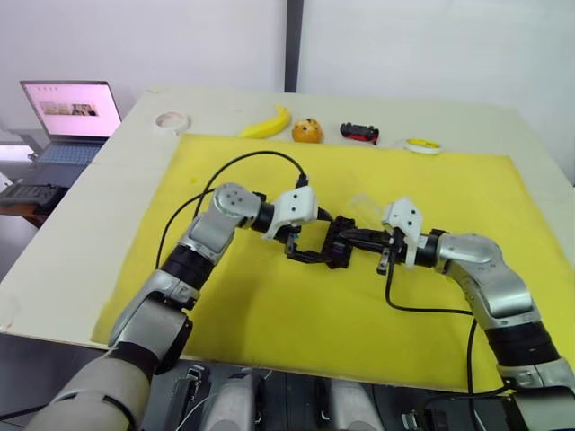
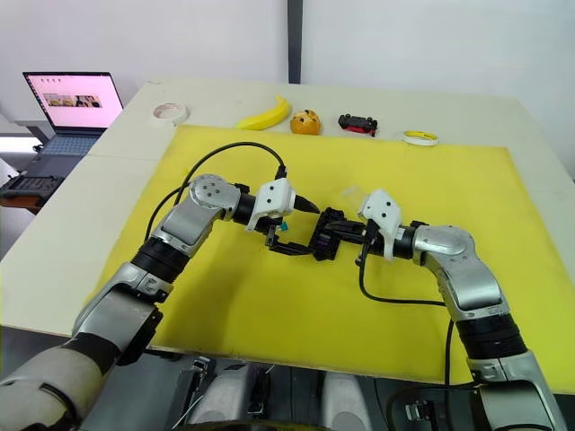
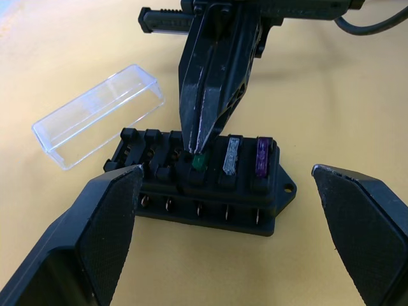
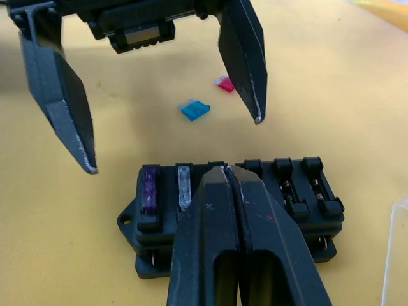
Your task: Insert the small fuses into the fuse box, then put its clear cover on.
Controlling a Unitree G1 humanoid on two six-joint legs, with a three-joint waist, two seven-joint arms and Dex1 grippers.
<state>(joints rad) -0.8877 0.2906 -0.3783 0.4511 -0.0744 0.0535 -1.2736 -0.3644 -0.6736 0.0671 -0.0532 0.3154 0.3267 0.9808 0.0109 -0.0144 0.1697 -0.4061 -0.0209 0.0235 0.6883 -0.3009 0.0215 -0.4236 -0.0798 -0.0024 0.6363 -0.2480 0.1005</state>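
Pinching a green fuse (image 3: pixel 198 162) between closed fingers, the right gripper (image 3: pixel 199 143) stands directly over the third slot of the fuse box (image 3: pixel 204 185), with the fuse already seated at the slot's mouth. The push that remains, as I judge it, goes straight down across the fingers, not along them, as they lean far over.

The box rests on the yellow mat (image 1: pixel 269 305) between the two arms, its long axis running front to back, crosswise to the line between the grippers. A grey fuse (image 3: pixel 232 155) and a purple fuse (image 3: pixel 262 157) sit in the two slots beside the green one; the three slots on the other side look unfilled.

The left gripper (image 4: pixel 172 143) hangs wide open, holding nothing, its fingers straddling the box without touching it.

Just beyond the box lies the clear cover (image 3: pixel 99 115), hollow side down, near but apart. On the mat past the left gripper lie a teal fuse (image 4: pixel 194 109) and a red fuse (image 4: pixel 225 83), closer to the left arm than the right.
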